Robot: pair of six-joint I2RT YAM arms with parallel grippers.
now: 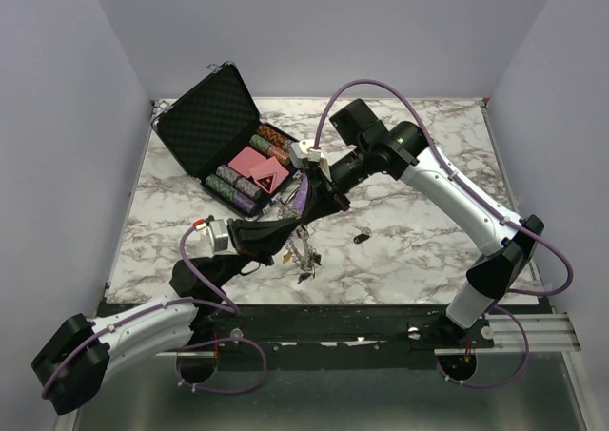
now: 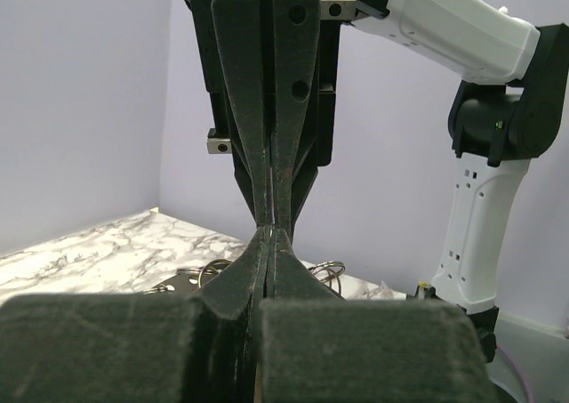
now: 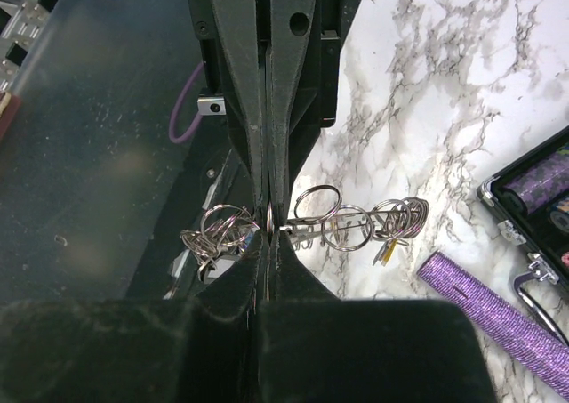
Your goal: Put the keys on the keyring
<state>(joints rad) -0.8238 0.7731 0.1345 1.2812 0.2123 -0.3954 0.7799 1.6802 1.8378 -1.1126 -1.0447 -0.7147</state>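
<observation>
The open black case at 11 o'clock holds poker chips and 2 pink card decks. Left gripper and right gripper, pressed together, pinch the keyring in the centre; 1 key lies at its 3 o'clock.

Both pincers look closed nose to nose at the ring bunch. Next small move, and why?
Probably the left pincer opens and backs off, leaving the keyring to the right. The left pincer and right pincer are both shut, tips meeting at the keyring, keys dangling either side; what each pinches is hidden. One black-headed key lies loose on the marble table, so hand over the keyring before fetching it.
</observation>
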